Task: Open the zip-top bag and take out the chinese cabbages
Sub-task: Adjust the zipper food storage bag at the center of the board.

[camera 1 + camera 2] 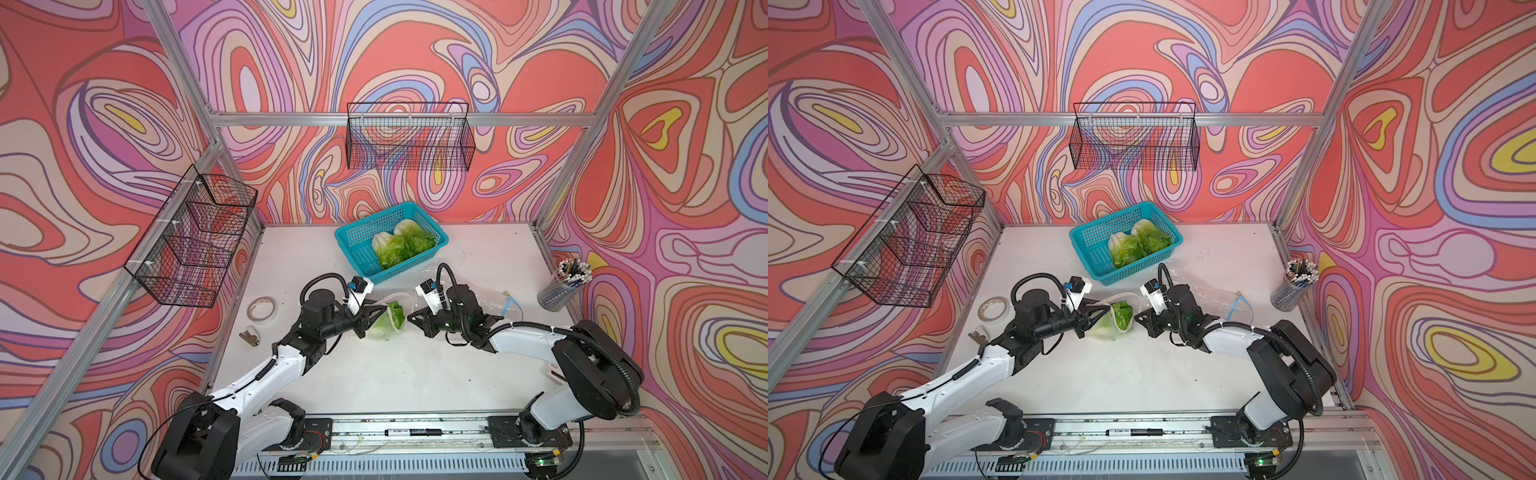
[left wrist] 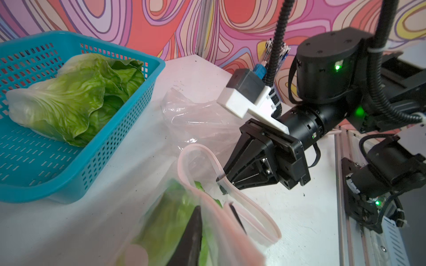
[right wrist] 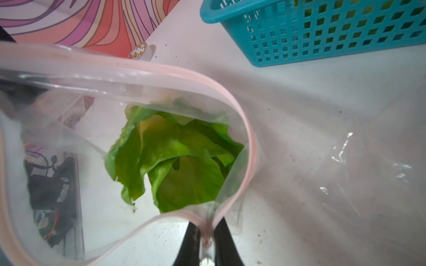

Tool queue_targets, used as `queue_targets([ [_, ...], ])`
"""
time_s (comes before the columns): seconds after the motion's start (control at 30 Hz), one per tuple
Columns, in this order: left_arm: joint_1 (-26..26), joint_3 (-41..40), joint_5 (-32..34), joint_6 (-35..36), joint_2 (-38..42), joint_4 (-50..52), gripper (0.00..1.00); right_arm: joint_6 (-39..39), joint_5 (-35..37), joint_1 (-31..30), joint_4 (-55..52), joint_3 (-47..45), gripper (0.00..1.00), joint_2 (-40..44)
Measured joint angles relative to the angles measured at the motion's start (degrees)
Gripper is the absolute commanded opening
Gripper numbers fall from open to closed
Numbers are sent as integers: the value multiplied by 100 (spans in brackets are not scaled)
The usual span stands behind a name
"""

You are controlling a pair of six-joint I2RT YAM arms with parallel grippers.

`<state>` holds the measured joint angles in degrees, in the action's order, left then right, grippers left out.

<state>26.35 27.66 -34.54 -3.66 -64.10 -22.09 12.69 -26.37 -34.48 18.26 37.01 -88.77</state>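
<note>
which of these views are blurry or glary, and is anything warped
Right wrist view: the bag rim and the right gripper, close to the lens, are soft, the cabbage inside clearer; glare glints on the spare bag. Left wrist view: the near bag and cabbage smear, the basket is crisp. Both top views: even light, soft shadows, frame posts lean outward from the wide lens.

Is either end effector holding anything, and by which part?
The right end effector pinches the bag by its pink zip rim. The left end effector: cannot tell.
</note>
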Motion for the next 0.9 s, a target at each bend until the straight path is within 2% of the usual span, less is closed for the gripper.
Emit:
queue_targets([
  [0.4,809,240,791,546,-411,273,23,-83,297,0,17,-286,7,-249],
  [0.53,898,240,920,623,-573,273,23,-87,330,0,15,-286,10,-389],
  [0.7,898,240,1058,673,-658,271,21,-90,374,0,-20,-286,20,-483],
  [0.83,898,240,1097,702,-662,258,20,-127,514,-7,-212,-286,36,-385],
  [0.9,898,240,1104,704,-662,240,20,-127,579,-9,-334,-289,41,-240],
])
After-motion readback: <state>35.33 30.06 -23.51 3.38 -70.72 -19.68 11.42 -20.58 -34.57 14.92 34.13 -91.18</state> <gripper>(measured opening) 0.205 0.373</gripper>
